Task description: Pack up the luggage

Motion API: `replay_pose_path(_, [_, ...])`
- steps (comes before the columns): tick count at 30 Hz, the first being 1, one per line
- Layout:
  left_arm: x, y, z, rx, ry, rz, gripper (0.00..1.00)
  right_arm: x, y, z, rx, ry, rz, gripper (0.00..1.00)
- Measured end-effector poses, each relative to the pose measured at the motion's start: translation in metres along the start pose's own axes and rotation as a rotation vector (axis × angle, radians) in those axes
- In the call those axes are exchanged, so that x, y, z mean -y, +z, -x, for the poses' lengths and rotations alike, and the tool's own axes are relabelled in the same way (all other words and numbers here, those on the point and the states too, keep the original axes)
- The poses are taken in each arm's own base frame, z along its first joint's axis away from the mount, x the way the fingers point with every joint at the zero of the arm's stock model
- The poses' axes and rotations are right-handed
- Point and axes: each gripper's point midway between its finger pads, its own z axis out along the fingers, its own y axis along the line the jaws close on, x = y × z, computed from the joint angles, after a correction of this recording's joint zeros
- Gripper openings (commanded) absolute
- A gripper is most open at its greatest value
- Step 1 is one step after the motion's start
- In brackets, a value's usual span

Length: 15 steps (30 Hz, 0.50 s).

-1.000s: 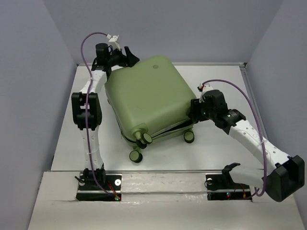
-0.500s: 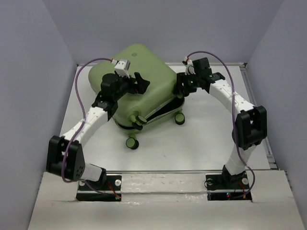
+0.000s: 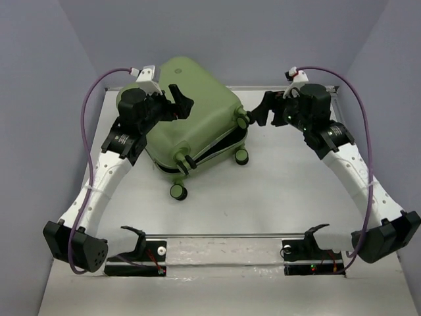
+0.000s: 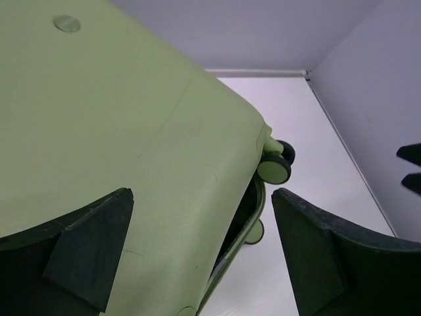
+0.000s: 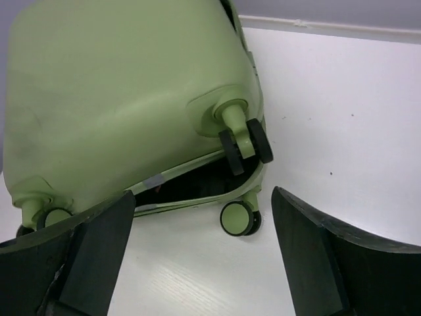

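Observation:
The luggage (image 3: pixel 194 115), a light-green hard-shell case, lies flat at the back left of the table, its lid slightly ajar with a dark gap along the wheel side. My left gripper (image 3: pixel 181 102) hovers open over the lid. In the left wrist view the shell (image 4: pixel 118 118) with its round emblem (image 4: pixel 67 24) fills the left, and my left gripper (image 4: pixel 200 257) holds nothing. My right gripper (image 3: pixel 262 113) stands open just right of the case's wheeled corner. In the right wrist view the luggage (image 5: pixel 118 85) and a caster (image 5: pixel 238 218) lie ahead of the right gripper (image 5: pixel 204 257), which holds nothing.
Grey walls close in the table on the left, back and right. A metal rail (image 3: pixel 230 235) runs along the near edge by the arm bases. Casters (image 3: pixel 177 191) stick out from the case toward the table's middle. The right gripper's fingertips (image 4: pixel 411 168) show in the left wrist view.
The case has slid toward the back left corner. My right gripper has opened and drawn back from the case's right corner. The left gripper has shifted over the lid.

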Motion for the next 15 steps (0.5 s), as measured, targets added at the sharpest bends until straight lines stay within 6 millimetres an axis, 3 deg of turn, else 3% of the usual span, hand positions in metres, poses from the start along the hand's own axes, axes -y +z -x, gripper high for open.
replay_pose_path(1, [0.001,-0.003,0.010,0.021,0.002,0.012,0.99,-0.004,0.002,-0.001,-0.003,-0.030,0.016,0.89])
replay_pose_path(4, [-0.007,-0.008,0.010,0.025,-0.002,0.055,0.99,-0.013,0.021,-0.018,-0.080,-0.078,0.062,0.90])
replay_pose_path(6, [-0.025,-0.012,0.000,0.006,-0.010,0.121,0.99,-0.020,0.044,-0.050,-0.189,-0.116,0.083,0.93])
replay_pose_path(8, [-0.050,-0.018,-0.004,-0.003,-0.034,0.193,0.99,-0.037,0.054,-0.081,-0.272,-0.160,0.105,0.97])
replay_pose_path(10, [-0.066,-0.022,-0.001,0.006,-0.053,0.241,0.99,-0.091,0.056,-0.128,-0.372,-0.243,0.199,0.98])
replay_pose_path(12, [-0.080,-0.027,0.007,0.035,-0.071,0.286,0.99,-0.136,0.051,-0.155,-0.409,-0.297,0.283,0.99])
replay_pose_path(15, [-0.077,-0.036,0.015,0.070,-0.071,0.282,0.99,-0.197,0.037,-0.186,-0.436,-0.350,0.403,1.00])
